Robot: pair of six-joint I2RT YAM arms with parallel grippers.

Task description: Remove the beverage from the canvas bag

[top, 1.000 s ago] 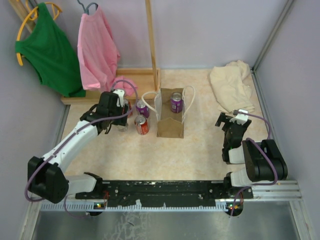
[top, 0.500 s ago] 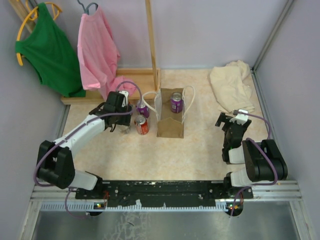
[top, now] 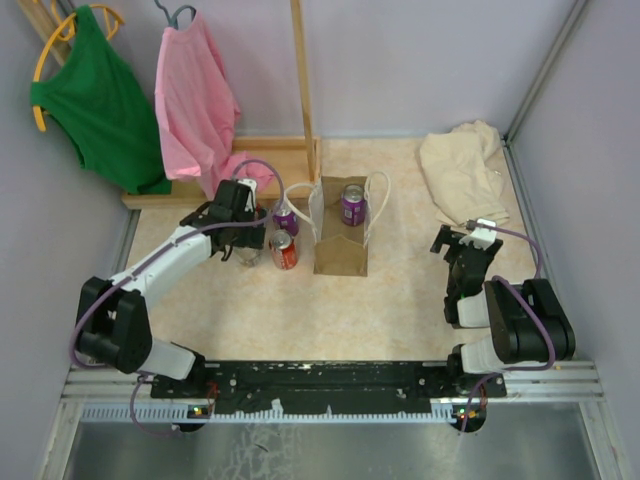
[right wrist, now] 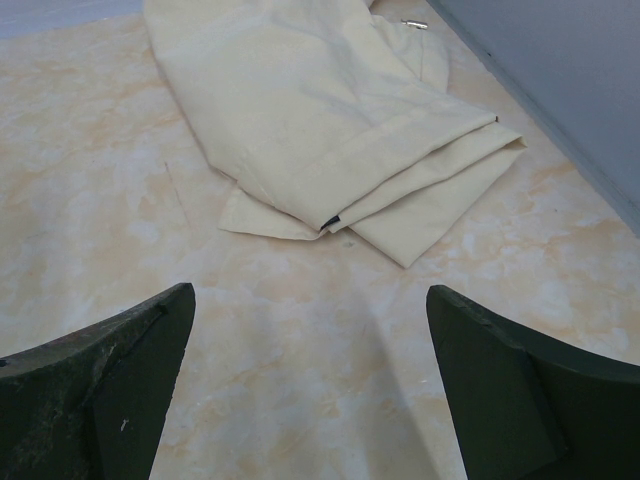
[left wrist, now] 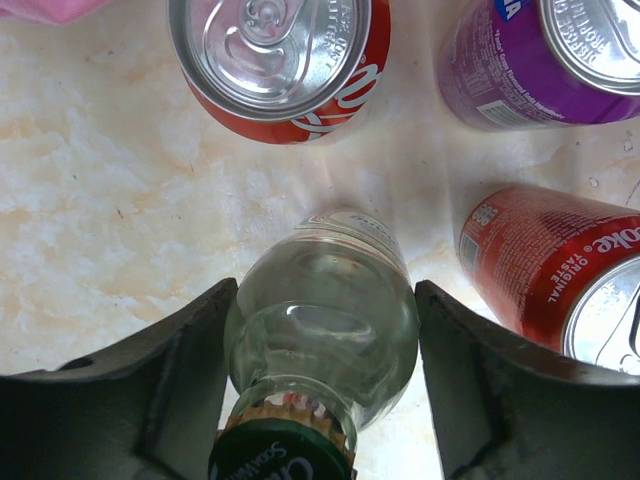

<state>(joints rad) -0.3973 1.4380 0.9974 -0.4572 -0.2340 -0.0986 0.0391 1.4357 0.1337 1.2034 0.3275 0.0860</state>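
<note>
The canvas bag [top: 340, 250] stands upright mid-table, tan with white loop handles, and a purple can [top: 352, 205] shows in its open top. My left gripper [top: 247, 240] is left of the bag, among loose cans. In the left wrist view it [left wrist: 322, 300] is open around a clear glass bottle [left wrist: 325, 320] with a green cap, which stands on the table. Around the bottle are a red can [left wrist: 275, 60], a purple can [left wrist: 520, 60] and another red can [left wrist: 545, 265]. My right gripper [top: 455, 240] is open and empty at the right; the right wrist view shows it [right wrist: 310, 320] over bare table.
A folded beige cloth [top: 460, 175] lies at the back right and also shows in the right wrist view [right wrist: 320, 110]. A wooden rack [top: 300, 80] stands at the back, with a pink garment [top: 195, 100] and a green one [top: 95, 95] hanging. Walls close both sides.
Since one second ago my left gripper has moved right and a little back, ending beside the loose cans. It has barely moved in the last half second. The right arm is still.
</note>
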